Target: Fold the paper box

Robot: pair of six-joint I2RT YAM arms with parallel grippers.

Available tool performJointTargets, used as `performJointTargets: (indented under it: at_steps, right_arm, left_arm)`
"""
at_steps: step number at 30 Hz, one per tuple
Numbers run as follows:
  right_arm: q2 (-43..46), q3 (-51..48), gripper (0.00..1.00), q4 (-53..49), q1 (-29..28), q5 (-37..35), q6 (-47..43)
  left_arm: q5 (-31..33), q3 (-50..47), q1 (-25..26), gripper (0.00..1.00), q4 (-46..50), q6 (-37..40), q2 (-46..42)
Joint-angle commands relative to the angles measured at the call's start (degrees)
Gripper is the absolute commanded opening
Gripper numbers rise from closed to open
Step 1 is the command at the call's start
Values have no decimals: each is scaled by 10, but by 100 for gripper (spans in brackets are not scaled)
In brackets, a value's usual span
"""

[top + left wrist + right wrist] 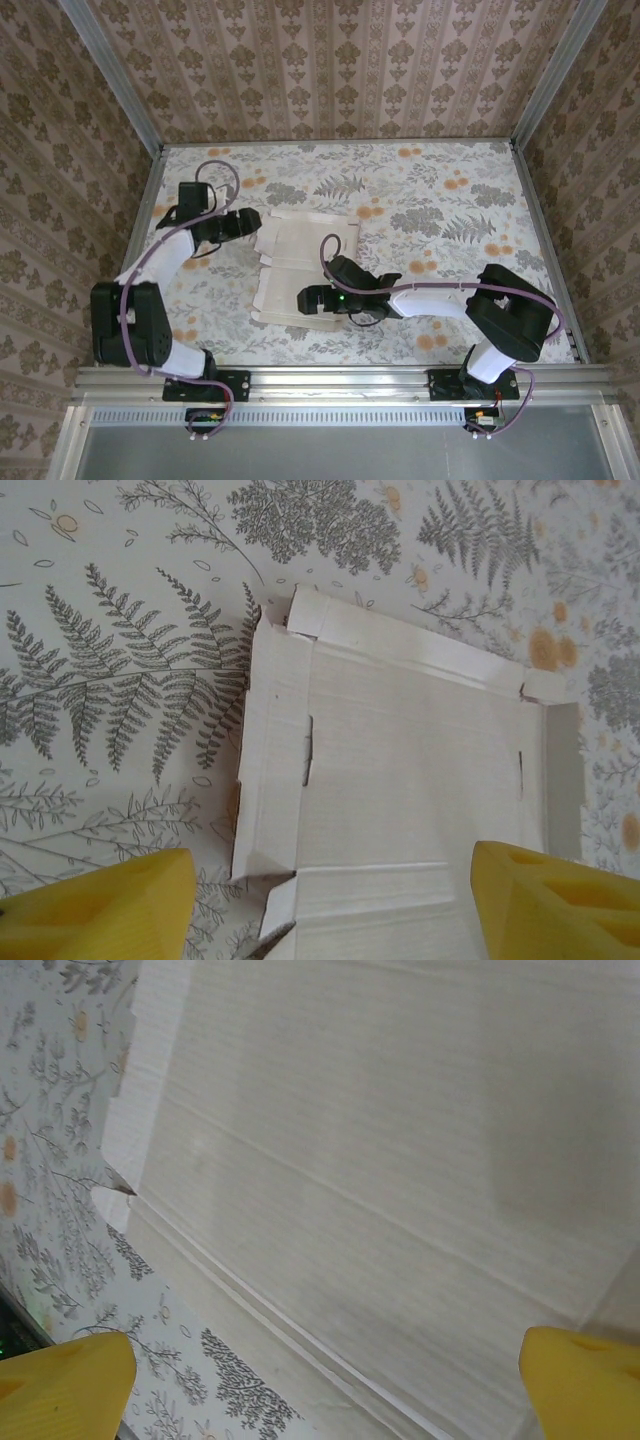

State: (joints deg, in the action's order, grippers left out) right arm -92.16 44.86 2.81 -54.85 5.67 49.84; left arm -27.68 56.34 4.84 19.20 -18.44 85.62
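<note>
Fingers (100,910) of my left gripper (252,224) are standing spread apart, gripping nothing, by the far left edge of the paper box (300,265), which is lying unfolded, pale face up, on the floral table (450,200). My right gripper (308,298) is hanging over the box's near part, jaws wide and empty.

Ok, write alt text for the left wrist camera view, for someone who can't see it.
The paper box lies unfolded on the fern-patterned table, pale inner face up, its side flaps creased and slightly raised. The left pincer is open, its two yellow fingers wide apart at the bottom corners, gripping nothing.
</note>
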Motion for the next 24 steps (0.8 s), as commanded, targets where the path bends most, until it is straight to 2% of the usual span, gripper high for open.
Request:
performJointTargets:
  at_steps: [1, 8, 16, 19, 24]
  right_arm:
    - [0, -20, 100, -16, 8, 6, -5]
    - [24, -58, 100, -44, 56, 25, -44]
    - [29, -63, 100, -78, 107, 70, -119]
    - [22, -58, 100, -84, 112, 80, -139]
    - [11, -59, 100, -76, 113, 86, -146]
  left_arm:
    - [-3, 57, 2, 71, 65, 49, 56]
    - [-21, 178, 7, 66, 166, 91, 200]
    - [-44, 266, 25, 55, 233, 110, 280]
    - [-57, 307, 33, 53, 263, 119, 305]
    - [-37, 398, 43, 50, 338, 144, 365]
